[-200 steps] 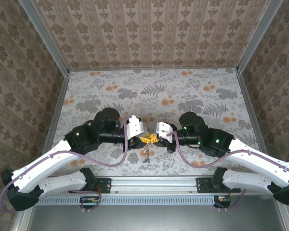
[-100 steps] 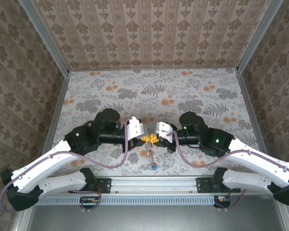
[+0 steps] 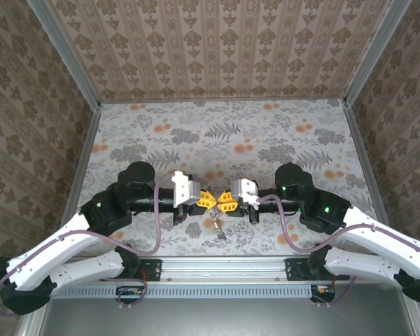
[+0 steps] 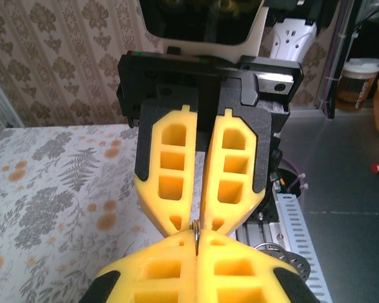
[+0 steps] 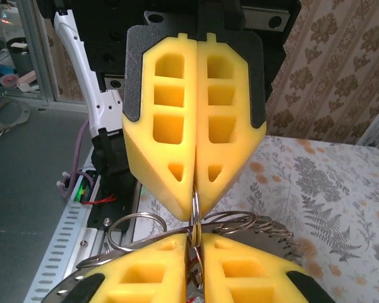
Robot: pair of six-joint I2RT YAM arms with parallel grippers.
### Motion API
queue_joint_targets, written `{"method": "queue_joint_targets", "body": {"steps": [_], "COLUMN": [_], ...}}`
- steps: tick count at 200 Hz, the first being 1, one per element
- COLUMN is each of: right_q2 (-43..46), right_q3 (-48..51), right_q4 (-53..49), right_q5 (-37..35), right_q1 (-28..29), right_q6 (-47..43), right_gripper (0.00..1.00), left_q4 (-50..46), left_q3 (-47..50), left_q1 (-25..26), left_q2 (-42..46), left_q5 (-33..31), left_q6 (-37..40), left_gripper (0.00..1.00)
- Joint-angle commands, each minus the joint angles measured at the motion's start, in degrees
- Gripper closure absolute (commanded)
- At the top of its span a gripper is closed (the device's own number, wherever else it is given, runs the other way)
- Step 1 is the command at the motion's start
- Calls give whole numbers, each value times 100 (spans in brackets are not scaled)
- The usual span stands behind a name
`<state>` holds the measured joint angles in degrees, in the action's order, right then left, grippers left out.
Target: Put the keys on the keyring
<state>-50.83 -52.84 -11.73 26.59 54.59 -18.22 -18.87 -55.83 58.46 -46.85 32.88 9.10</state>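
Gently now: my left pincer (image 5: pixel 194 196) is clenched on the keyring (image 5: pixel 194 218); my right pincer (image 4: pixel 201 222) faces it tip to tip, jaws barely parted, grip I cannot tell. The keys (image 3: pixel 218 229) hang near our tips. I'd hold the ring level, without twisting.

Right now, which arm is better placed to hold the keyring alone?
Left, probably. The left gripper is shut on the keyring, wire pinched at its tips; the right gripper shows a dark slit down its middle.
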Motion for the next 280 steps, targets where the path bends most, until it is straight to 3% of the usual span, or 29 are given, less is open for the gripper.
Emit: {"method": "queue_joint_targets", "body": {"steps": [1, 37, 78, 110, 134, 150, 204, 280], "right_q2": [47, 72, 124, 209, 50, -31, -85, -476], "right_q3": [92, 126, 122, 64, -102, -145, -226, -438], "right_q4": [76, 127, 138, 37, -240, -293, -377, -600], "right_q5": [162, 197, 76, -167, -306, -305, -322, -527], "right_q1": [21, 17, 9, -7, -11, -17, -16, -10], "right_q6": [23, 29, 1, 40, 20, -6, -39, -24], "right_gripper": [85, 86, 100, 100, 100, 100, 100, 100], "left_q4": [859, 1587, 1885, 430, -713, -1110, -1202, -1153], "left_q3": [104, 429, 629, 156, -332, -520, -521, -573], "left_q1": [25, 17, -6, 7, 75, 177, 302, 330], "left_q2": [136, 334, 328, 90, -169, -285, -456, -589], "left_q5": [350, 350, 341, -289, -792, -1035, -1274, -1092], "left_q6": [-271, -483, -589, -107, 268, 413, 523, 516], "left_gripper": [100, 100, 100, 100, 83, 81, 81, 82]}}
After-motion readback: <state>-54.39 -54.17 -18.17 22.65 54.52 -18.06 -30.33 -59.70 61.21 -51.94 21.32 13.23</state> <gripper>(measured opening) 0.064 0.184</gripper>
